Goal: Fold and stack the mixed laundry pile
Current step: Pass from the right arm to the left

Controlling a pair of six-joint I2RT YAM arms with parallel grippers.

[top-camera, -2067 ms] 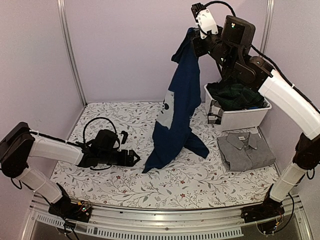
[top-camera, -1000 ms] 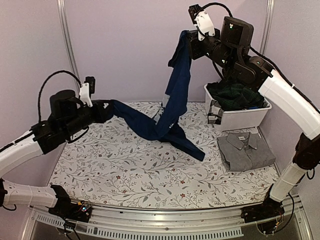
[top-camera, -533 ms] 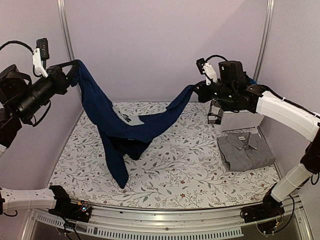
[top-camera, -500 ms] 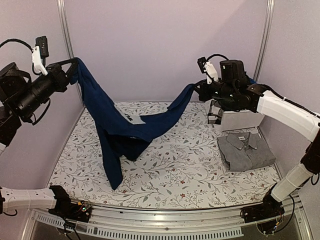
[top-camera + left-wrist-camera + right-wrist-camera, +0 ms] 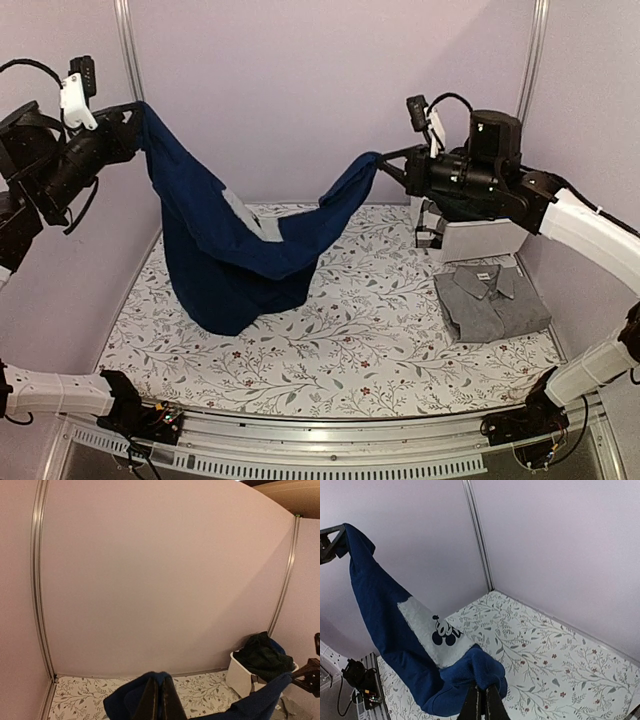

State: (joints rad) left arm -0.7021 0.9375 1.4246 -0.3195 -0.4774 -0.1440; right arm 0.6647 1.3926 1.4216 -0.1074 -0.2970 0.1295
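The navy blue garment (image 5: 215,250) hangs as a sling between the two grippers, above the left half of the floral table cloth (image 5: 400,340). Its long axis runs left to right across the workspace. One end is high at the left gripper (image 5: 130,118); the other end is lower, at the right gripper (image 5: 385,160). The middle sags, and the lowest fold reaches the cloth surface left of centre. Whether it touches cannot be told from the top view. A pale printed panel (image 5: 250,215) sits near the middle of the span.

The left gripper is closed on the garment's left end. The right gripper is closed on the right end. In each wrist view the two fingers are pressed together with blue fabric bunched at them.

- **Right wrist view:** it shows a black cartoon figure on the panel, which the top view does not resolve.
- **Left wrist view:** it shows the dark green plaid garment (image 5: 260,655) heaped in the white bin (image 5: 240,677). In the top view the right arm (image 5: 560,215) covers most of the bin.
- **Top view:** it alone shows the whole grey garment (image 5: 490,300), lying folded flat on the table cloth just in front of the bin, collar toward the bin.
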